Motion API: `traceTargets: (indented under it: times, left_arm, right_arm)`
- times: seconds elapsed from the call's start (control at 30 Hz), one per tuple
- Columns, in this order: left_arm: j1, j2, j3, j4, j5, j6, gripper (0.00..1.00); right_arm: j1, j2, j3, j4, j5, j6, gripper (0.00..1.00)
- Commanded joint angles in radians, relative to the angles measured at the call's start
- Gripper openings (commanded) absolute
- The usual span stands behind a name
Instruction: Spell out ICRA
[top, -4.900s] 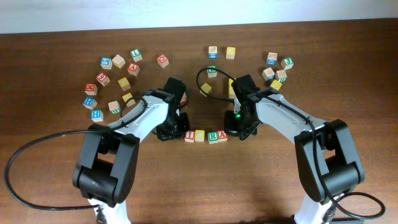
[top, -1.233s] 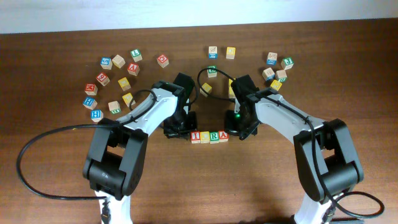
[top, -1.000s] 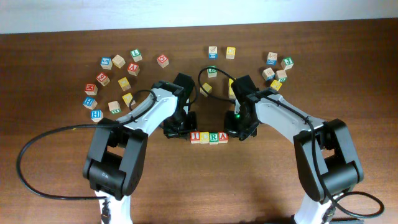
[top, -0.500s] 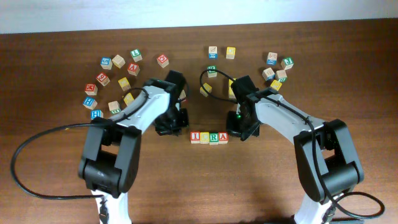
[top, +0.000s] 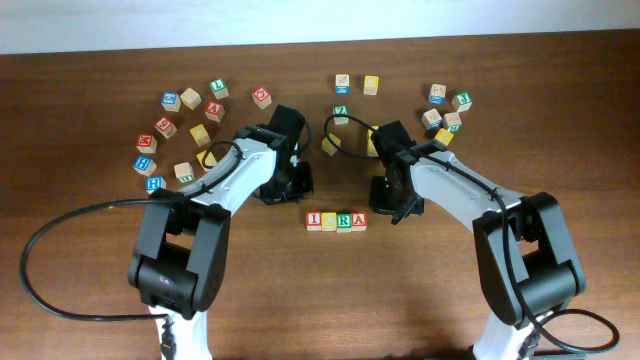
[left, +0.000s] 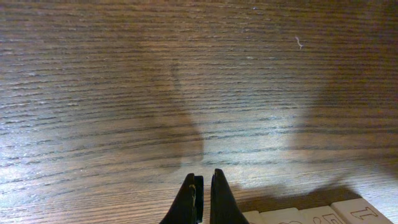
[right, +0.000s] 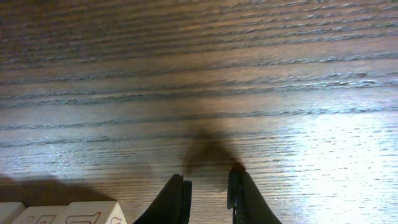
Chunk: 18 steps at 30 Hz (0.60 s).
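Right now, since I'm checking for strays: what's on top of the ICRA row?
Nothing rests on the ICRA row; all four letters show. The table beneath is hidden.

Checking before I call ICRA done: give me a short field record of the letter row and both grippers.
row: I cube, C cube, R cube, A cube, side by side, reading ICRA
left gripper: shut, empty, apart from the row
right gripper: slightly open, empty, apart from the row
spare cubes: scattered beyond the arms
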<state>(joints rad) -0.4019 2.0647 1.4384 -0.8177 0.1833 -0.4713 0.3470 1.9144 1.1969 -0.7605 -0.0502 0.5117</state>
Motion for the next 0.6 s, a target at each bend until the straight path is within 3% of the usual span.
traceTargets:
  times: [0.0,0.57]
  left_arm:
    - [-0.025,0.007,0.016,0.003,0.021,0.002,0.00]
    - [-0.076,0.007,0.016,-0.043,0.042,-0.006,0.00]
  right_arm:
    - [0.005,0.013,-0.010,0.002,0.036,-0.009,0.15]
    - [0.005,0.013,-0.010,-0.002,0.035,-0.009,0.15]
